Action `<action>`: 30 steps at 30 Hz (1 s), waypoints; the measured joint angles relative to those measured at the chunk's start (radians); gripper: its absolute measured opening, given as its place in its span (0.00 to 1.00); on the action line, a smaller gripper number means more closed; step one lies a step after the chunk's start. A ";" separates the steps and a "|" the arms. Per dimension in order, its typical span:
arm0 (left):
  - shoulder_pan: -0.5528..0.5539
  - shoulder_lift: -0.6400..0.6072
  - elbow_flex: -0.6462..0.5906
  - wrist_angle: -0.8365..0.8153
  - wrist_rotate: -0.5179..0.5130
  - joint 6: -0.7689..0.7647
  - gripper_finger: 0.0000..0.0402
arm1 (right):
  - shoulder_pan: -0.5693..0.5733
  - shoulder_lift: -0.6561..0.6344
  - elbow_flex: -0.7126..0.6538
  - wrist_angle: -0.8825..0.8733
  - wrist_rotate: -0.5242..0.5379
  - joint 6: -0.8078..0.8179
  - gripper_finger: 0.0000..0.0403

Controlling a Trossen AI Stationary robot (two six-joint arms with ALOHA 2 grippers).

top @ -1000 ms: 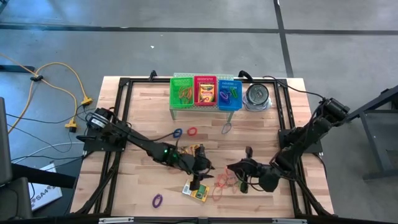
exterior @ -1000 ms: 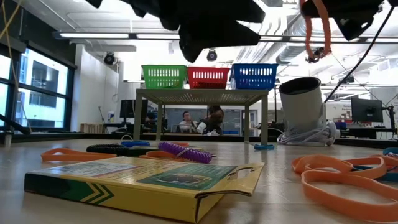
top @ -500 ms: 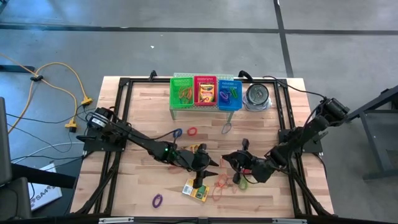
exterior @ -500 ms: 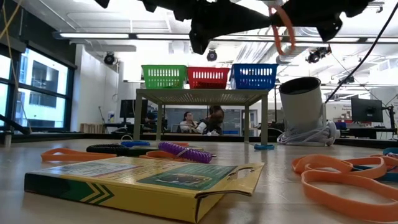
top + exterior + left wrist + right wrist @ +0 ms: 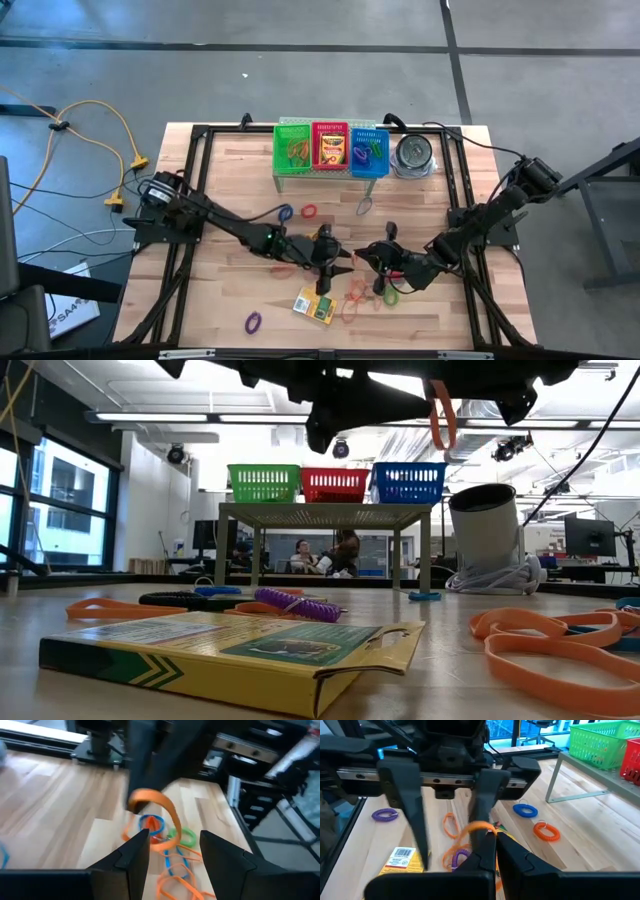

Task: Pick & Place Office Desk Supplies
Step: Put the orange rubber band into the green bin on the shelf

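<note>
Above the table's near middle my right gripper is shut on an orange rubber band. My left gripper faces it from the left, open, with the band just ahead of its fingers; whether a finger touches the band, I cannot tell. Below them a pile of orange, green and blue bands and a yellow-and-green crayon box lie flat on the wood. My right gripper pinches the orange band at one spot of its loop between its two shut fingers. The fingers come nearly level from the table's right side. The rest of the loop curls free in front of the fingers, clear of the table.
At the far edge a low shelf carries a green, a red and a blue basket, with a round tin to their right. Blue, red and purple coil loops lie about on the table.
My right gripper has carried the orange band toward the table's far side. My left gripper has shifted slightly right toward it and tipped its wrist. The band stays clear of the table.
</note>
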 joint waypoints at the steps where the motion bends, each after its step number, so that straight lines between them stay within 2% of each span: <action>1: 0.001 0.000 0.000 0.000 -0.005 -0.004 0.42 | 0.000 0.000 0.000 0.000 0.000 0.000 0.01; 18: -0.004 0.007 -0.001 0.027 -0.004 -0.007 0.42 | -0.018 0.000 0.000 0.000 -0.012 -0.001 0.01; 25: -0.004 0.020 -0.001 0.053 -0.002 -0.009 0.32 | -0.024 0.000 0.000 -0.002 -0.022 -0.001 0.01; 30: -0.005 0.019 -0.001 0.055 -0.002 0.000 0.21 | -0.024 0.000 0.000 -0.004 -0.023 -0.001 0.01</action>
